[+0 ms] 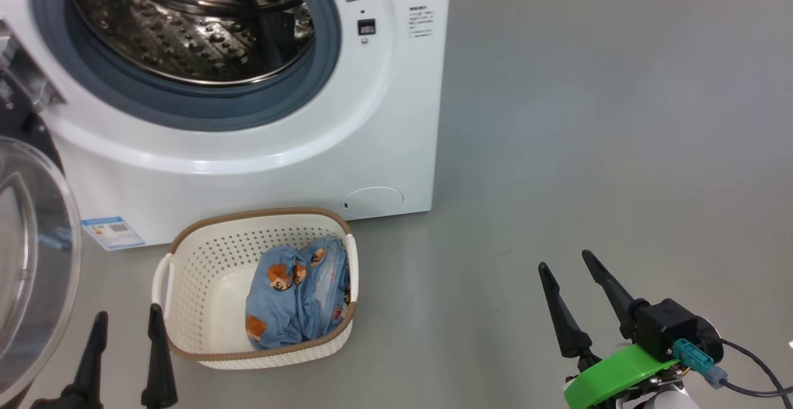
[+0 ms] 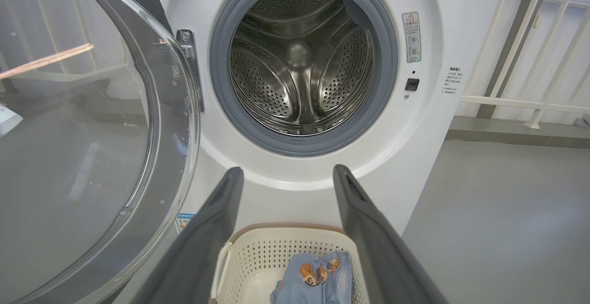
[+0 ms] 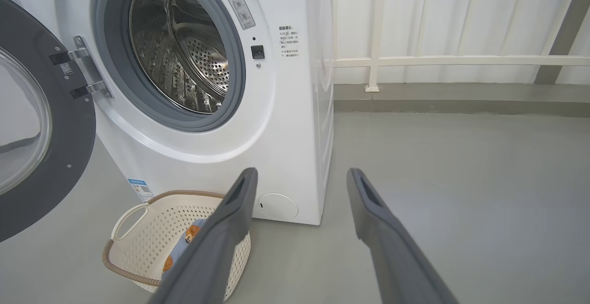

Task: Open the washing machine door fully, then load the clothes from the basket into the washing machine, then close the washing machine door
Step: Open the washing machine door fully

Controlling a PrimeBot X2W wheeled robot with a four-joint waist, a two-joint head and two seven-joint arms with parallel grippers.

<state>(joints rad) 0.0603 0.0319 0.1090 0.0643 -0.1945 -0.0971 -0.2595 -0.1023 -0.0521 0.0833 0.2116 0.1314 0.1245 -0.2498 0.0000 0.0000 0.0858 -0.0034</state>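
The white washing machine point(image 1: 260, 167) point(image 2: 415, 124) point(image 3: 286, 124) stands with its steel drum point(image 1: 192, 18) point(image 2: 302, 60) bare. Its door point(image 1: 31, 260) point(image 2: 83, 147) point(image 3: 41, 124) is swung out to the left on its hinge. On the floor before the machine sits the cream basket point(image 1: 198, 272) point(image 2: 258, 258) point(image 3: 138, 235) with light blue clothes point(image 1: 297, 297) point(image 2: 318, 278) point(image 3: 182, 244) bunched in its right half. My left gripper point(image 1: 127, 322) point(image 2: 286, 175) is open, low and just left of the basket, holding nothing. My right gripper point(image 1: 567, 263) point(image 3: 302, 175) is open over bare floor, well right of the basket.
Grey floor point(image 1: 588, 118) stretches to the right of the machine. A white railing point(image 3: 438, 60) point(image 2: 530, 96) and pale wall run behind it. The open door takes up the room at the left of the basket.
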